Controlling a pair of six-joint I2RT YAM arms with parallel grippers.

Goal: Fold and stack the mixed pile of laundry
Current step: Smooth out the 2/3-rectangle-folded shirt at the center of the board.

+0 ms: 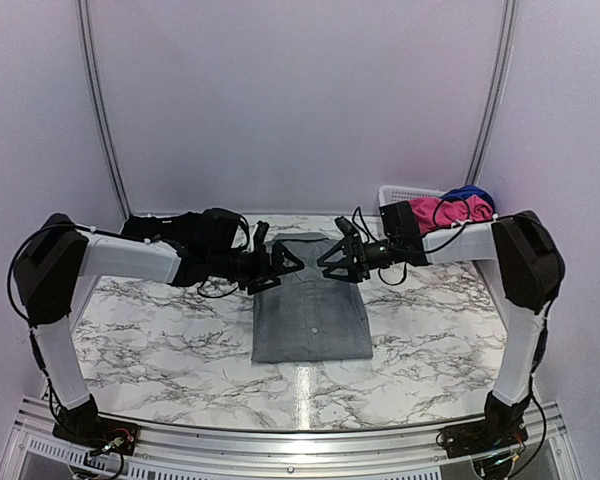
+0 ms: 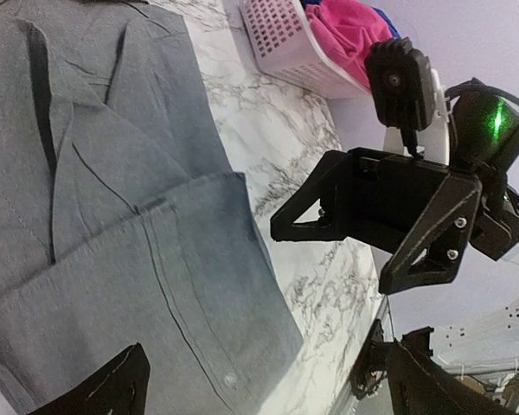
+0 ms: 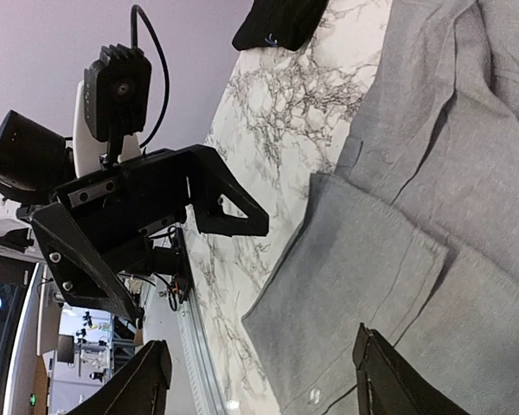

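A grey garment [image 1: 311,312] with a small button lies folded in a rectangle on the marble table, part of the laundry pile. It also fills the left wrist view [image 2: 112,216] and the right wrist view [image 3: 432,199]. My left gripper [image 1: 283,266] hovers over its far left corner, open and holding nothing [image 2: 259,391]. Facing it over the far right corner, my right gripper [image 1: 336,260] is open and holds nothing [image 3: 264,385]. A black cloth [image 1: 195,228] lies bunched at the back left. A pink piece [image 1: 430,212] and a dark blue piece [image 1: 470,193] sit in the basket.
The white lattice basket [image 1: 400,193] stands at the back right corner, also seen in the left wrist view [image 2: 281,52]. The marble table [image 1: 160,340] ends in a metal rail at the near edge [image 1: 300,440]. A white flat backdrop closes off the back.
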